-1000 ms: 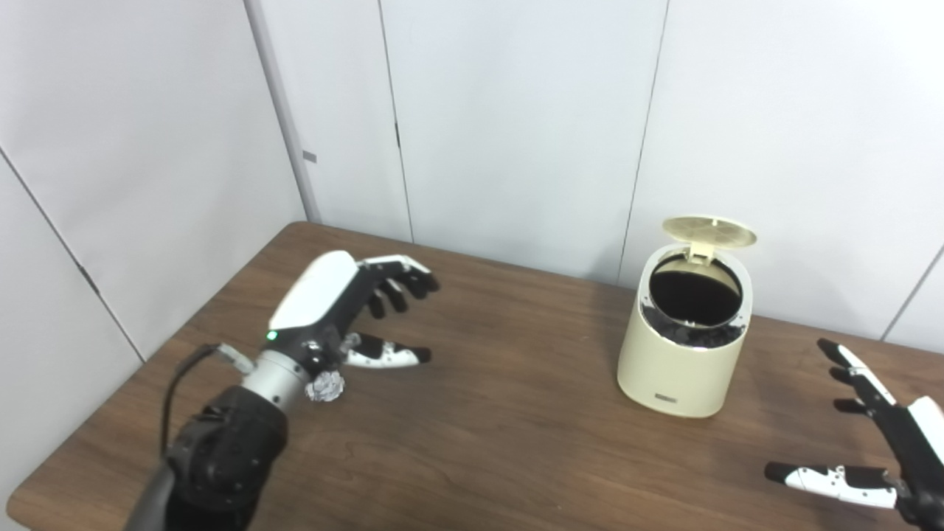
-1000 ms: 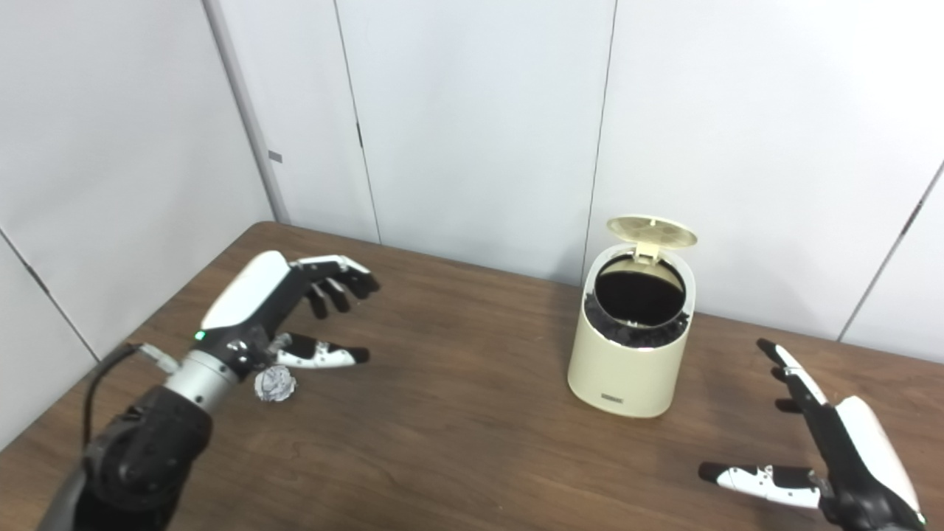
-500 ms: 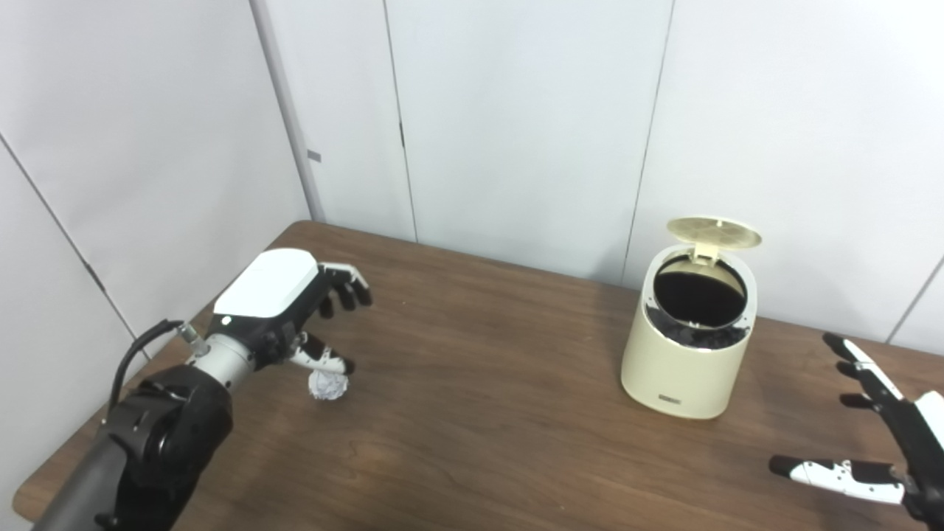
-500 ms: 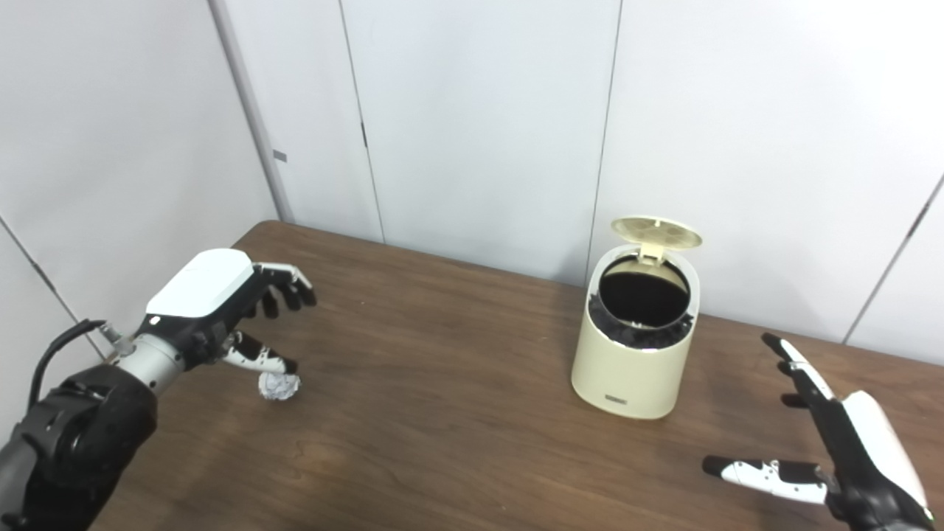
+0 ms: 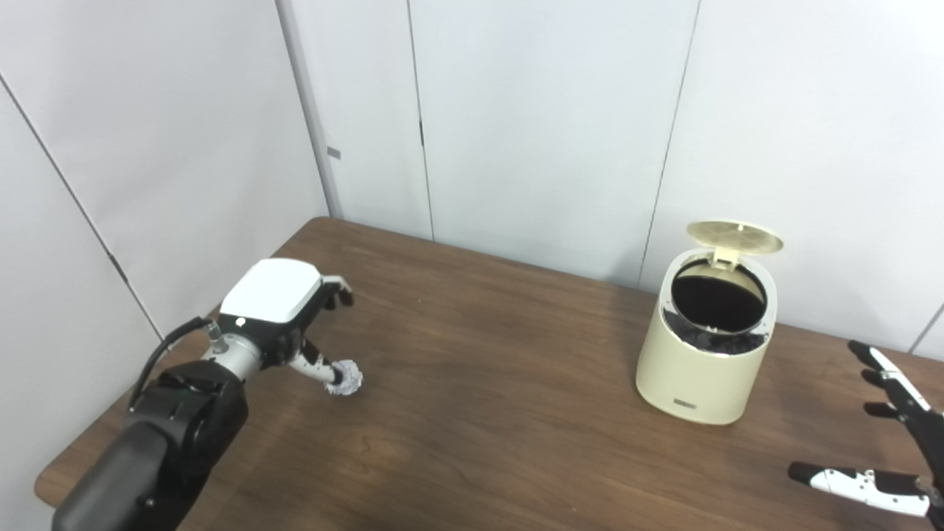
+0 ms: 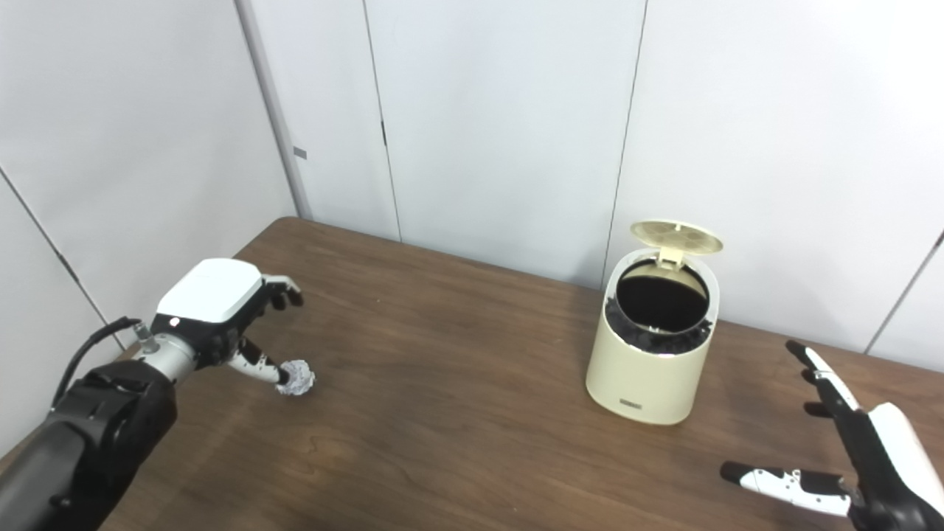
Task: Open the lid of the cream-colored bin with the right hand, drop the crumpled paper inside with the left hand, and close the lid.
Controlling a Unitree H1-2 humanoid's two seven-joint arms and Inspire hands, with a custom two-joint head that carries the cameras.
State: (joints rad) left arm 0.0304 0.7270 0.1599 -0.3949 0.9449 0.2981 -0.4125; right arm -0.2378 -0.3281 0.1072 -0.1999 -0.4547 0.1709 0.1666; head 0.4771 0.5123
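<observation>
Cream-coloured round bin (image 6: 653,354) stands lid-up; small crumpled silver-white paper ball (image 6: 297,377) lies on the brown wooden table (image 6: 457,435), touching your left hand's (image 6: 217,310) thumb; fingers curled, unclosed; lower, then pinch; right hand (image 6: 863,461) splayed, empty.

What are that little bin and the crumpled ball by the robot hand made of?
The bin looks like smooth cream plastic with a soft sheen and a moulded lid; a dark liner shows inside. The ball looks like crumpled paper, though its pale glinting creases could be foil.
</observation>
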